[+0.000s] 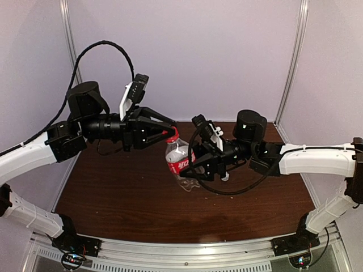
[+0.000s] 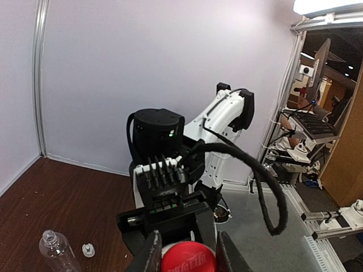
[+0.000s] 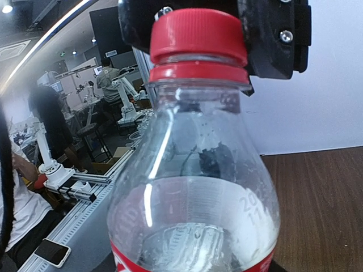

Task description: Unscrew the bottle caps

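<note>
Red cap [image 2: 188,258] clamped; left wrist reveals white cap [image 2: 87,249].

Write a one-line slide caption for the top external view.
Right tool holds the red-label bottle while left tool grips its red cap.

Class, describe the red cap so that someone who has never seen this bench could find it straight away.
Above the brown table, the right gripper holds a small bottle with a red label. The red cap sits on its neck, pinched by the left gripper. Unlike the white cap lying loose beside the unlabelled bottle, it is red and still on its bottle.
</note>
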`<act>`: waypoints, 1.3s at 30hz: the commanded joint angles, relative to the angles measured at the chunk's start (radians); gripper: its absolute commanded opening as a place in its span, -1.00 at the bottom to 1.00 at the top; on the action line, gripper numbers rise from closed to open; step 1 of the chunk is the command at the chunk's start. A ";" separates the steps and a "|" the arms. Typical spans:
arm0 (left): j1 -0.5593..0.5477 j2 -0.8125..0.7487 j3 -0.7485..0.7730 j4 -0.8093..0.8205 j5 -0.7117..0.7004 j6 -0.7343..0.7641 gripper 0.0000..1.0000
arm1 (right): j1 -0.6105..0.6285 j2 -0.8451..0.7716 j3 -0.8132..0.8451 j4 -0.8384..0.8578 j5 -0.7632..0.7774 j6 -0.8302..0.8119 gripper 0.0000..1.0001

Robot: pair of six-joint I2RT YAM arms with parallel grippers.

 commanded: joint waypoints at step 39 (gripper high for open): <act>0.016 -0.121 0.029 -0.158 -0.240 0.074 0.65 | -0.001 -0.075 0.009 -0.230 0.182 -0.207 -0.45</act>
